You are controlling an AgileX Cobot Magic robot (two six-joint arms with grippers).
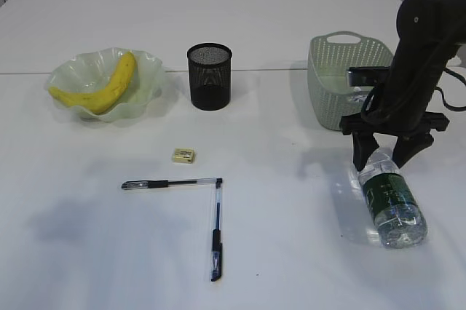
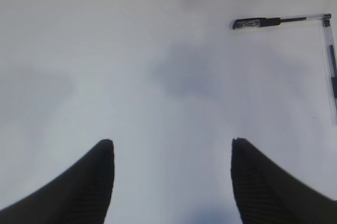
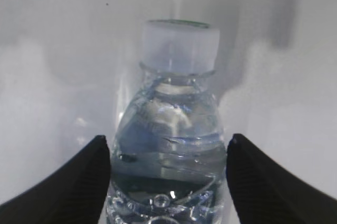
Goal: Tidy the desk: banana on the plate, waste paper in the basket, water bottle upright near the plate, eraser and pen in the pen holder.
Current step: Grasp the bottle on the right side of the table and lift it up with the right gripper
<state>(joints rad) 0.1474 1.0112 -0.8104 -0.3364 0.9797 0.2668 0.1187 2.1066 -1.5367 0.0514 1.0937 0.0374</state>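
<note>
Water bottle [image 1: 392, 202] lies on its side on the table [image 1: 291, 252], just in front of the basket [image 1: 342, 77]. We see the right gripper [image 3: 167, 153] with fingers spread, straddling the bottle's shoulder, not clamped. Left gripper [image 2: 172, 153] fingers open over bare table, holding nothing.

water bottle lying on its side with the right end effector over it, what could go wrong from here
1. The water bottle is round and lies flat on the desk; the right end effector straddles its upper part with fingers either side, so an off-centre close could roll or squirt it away.
2. It is clear and partly filled, so water may shift when it is tipped upright.
3. The basket stands just behind the arm and could be nudged while lifting.
</note>
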